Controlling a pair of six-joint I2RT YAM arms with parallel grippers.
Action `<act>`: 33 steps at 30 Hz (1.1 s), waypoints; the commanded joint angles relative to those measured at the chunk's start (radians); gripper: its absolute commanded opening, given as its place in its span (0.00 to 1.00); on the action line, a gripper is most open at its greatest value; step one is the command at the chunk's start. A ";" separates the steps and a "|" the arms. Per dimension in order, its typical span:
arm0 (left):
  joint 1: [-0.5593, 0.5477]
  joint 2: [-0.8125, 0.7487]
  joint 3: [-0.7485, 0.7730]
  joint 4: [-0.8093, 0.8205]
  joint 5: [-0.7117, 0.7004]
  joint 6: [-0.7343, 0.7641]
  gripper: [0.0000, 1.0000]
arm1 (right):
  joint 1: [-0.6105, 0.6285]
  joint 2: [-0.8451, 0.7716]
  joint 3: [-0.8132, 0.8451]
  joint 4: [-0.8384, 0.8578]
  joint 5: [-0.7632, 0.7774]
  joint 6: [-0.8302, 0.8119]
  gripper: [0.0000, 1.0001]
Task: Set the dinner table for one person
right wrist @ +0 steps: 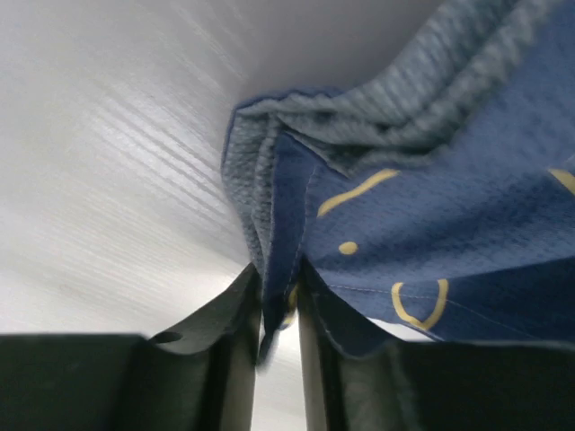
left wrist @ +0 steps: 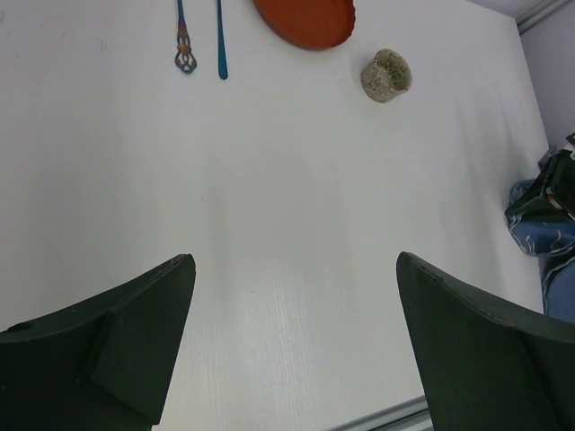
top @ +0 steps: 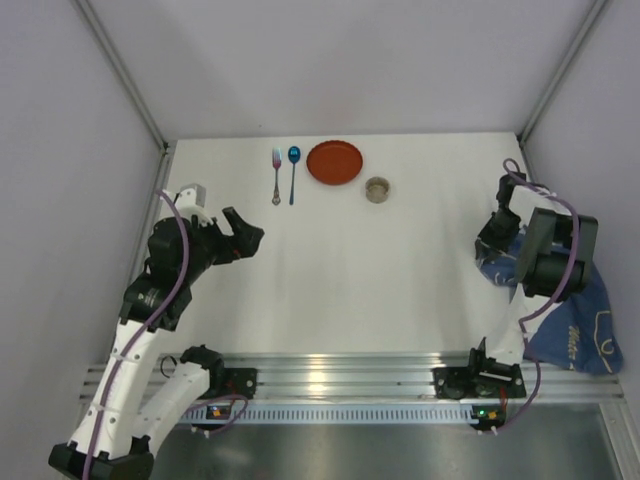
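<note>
I am holding my right gripper (right wrist: 278, 296) closed on a folded edge of the cloth (top: 575, 310). The two black fingers are pinching a thin layer of fabric between them. The cloth is dark blue, with a fine waffle weave and pale yellow outlines, and it is bunching into soft ridges just above my fingertips. In the top view it is lying crumpled at about 4 o'clock on the table (top: 340, 270), at the right edge.

I am holding my left gripper (left wrist: 296, 260) wide open and gripping nothing. Its matte black wedge-shaped fingers are hovering over bare tabletop at about 9 o'clock, well apart from every item.

The table is lying flat below both arms, a large white matte rectangle with a faint linear grain. It is filling the middle of the top view.

Along its far side, around 12 o'clock, four items are sitting in a row. The slim fork (top: 277, 175) and the spoon (top: 293, 172), which has a shiny blue bowl, are lying parallel and just beside each other, handles pointing to 6 o'clock. At their 3 o'clock a round, smooth orange-red plate (top: 335, 162) is resting. At the plate's 4 o'clock a small round speckled beige cup (top: 378, 189) is standing near it but apart.
</note>
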 commanded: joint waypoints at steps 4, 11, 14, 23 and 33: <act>-0.003 0.002 0.026 -0.033 -0.010 -0.008 0.99 | 0.050 0.002 -0.082 0.108 -0.019 0.004 0.00; -0.003 0.035 0.018 0.016 -0.009 -0.008 0.99 | 0.304 -0.222 -0.177 0.109 -0.244 0.142 0.00; -0.003 0.067 0.031 0.036 0.001 0.000 0.99 | 0.450 -0.288 -0.140 0.129 -0.318 0.252 0.00; -0.018 0.144 0.069 0.070 0.024 -0.008 0.99 | 0.687 -0.179 -0.038 0.516 -0.550 0.663 0.00; -0.063 0.105 0.061 0.054 -0.024 -0.051 0.99 | 0.733 -0.011 0.013 0.896 -0.570 1.070 0.00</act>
